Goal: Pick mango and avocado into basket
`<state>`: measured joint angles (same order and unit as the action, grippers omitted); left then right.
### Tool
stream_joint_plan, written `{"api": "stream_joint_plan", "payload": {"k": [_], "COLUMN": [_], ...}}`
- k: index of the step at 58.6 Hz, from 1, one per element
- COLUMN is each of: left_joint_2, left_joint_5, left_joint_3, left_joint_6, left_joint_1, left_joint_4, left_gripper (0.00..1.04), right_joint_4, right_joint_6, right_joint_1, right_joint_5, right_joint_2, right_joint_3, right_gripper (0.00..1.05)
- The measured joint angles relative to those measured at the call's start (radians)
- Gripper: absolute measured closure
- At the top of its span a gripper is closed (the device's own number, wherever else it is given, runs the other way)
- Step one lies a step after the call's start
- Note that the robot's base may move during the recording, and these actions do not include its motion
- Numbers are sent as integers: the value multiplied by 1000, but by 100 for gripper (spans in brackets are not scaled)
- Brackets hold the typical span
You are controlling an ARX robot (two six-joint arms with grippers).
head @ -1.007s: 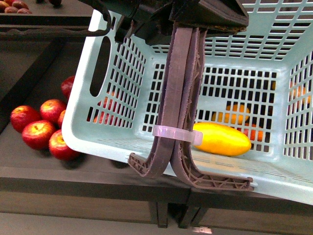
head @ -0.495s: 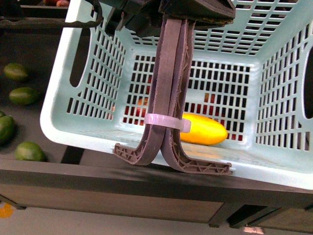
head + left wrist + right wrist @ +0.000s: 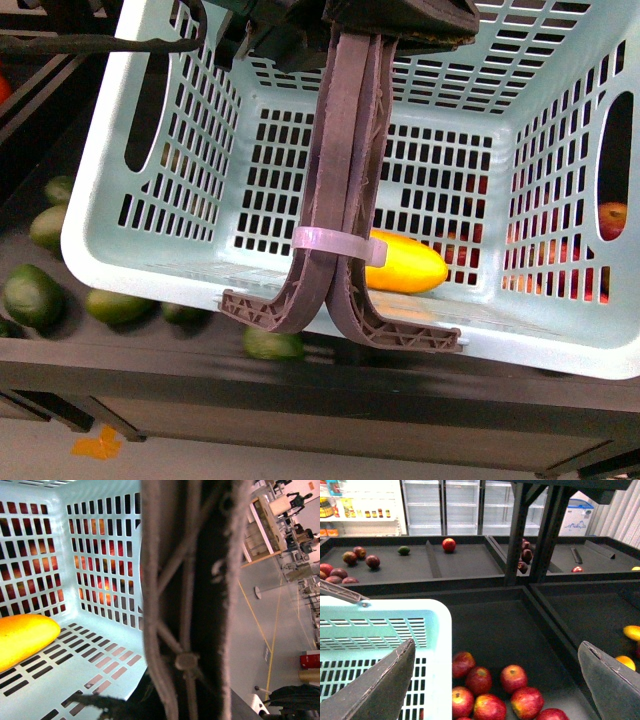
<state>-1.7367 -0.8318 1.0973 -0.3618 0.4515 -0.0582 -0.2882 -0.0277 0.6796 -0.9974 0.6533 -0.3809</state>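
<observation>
— Where is the mango (image 3: 405, 268) now?

— It is in the basket (image 3: 150, 265), on the slotted floor close to the near wall. In my front view its long axis runs from 9 to 3 o'clock. The free rounded end points to 3 and dips a little. The other end is hidden behind the handles (image 3: 345, 150).

— And the claws?

— My left claw (image 3: 400, 22) is up at 12 o'clock, clenched on both handles where they press together. The mango lies toward 6 o'clock from it, well apart. My right claw (image 3: 496, 650) is spread wide and holds nothing. It hangs over red apples (image 3: 480, 680), just beside the basket's corner.

— Anything else?

— Green fruits (image 3: 32, 295) lie on the shelf (image 3: 300, 385) at 8 o'clock, by the basket's rim.
</observation>
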Motion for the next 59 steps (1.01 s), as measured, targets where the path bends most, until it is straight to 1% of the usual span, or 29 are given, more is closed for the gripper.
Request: {"api": "stream_joint_plan", "payload": {"k": [17, 59], "left_joint_2": [0, 0], "left_joint_5": [-13, -5], "left_joint_3": [2, 2], "left_joint_6": [-2, 0], "left_joint_1": [0, -3], "left_joint_4": [0, 0], "left_gripper": [99, 99], "right_joint_4": [0, 0], "right_joint_6": [0, 0], "right_joint_1": [0, 0], "right_joint_5": [0, 3], "right_joint_2": [0, 3], "right_joint_3": [0, 1], "right_gripper": [9, 9]}}
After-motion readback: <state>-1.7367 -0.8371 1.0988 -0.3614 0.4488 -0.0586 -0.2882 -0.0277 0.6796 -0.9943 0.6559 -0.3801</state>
